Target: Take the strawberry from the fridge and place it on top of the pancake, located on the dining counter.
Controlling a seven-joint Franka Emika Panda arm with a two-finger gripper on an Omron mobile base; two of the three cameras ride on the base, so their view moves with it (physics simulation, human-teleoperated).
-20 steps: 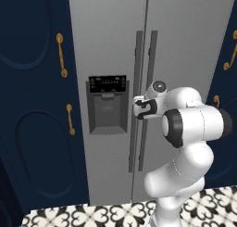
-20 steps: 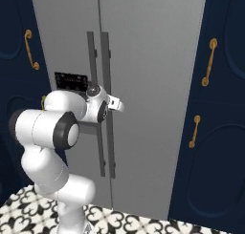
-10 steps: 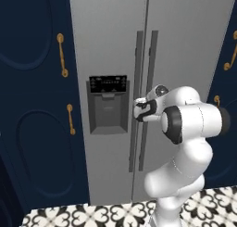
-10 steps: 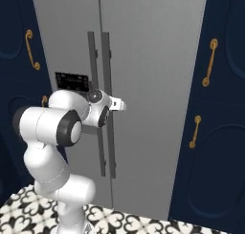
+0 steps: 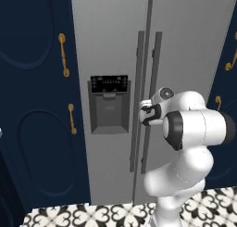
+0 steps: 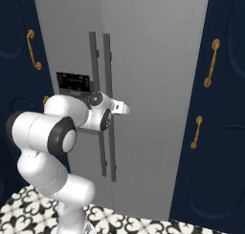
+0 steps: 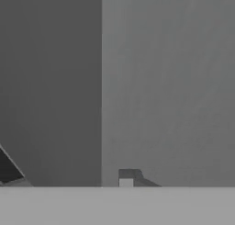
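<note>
On either side of the grey appliance you have navy cabinets (image 5: pixel 37 105), each door with an oval inset panel and gold handles (image 5: pixel 63 55) set upright near the edge closest to it. The cabinets on its other side (image 6: pixel 220 109) carry matching gold handles, one above the other. Below them you see a floor (image 5: pixel 92 215) of black-and-white patterned tiles running along the base.

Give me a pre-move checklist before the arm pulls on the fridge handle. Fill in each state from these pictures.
1. Tall grey fridge doors shut: no, right one slightly ajar.
2. Hand at the long vertical handles: ok, at mid-height.
3. Fingers closed round a handle: cannot tell.
4. Which handle it targets: the right-hand one.
5. Navy cabinet beside the fridge clear of the arm: ok.
6. Strawberry located: cannot tell, inside not visible.
</note>
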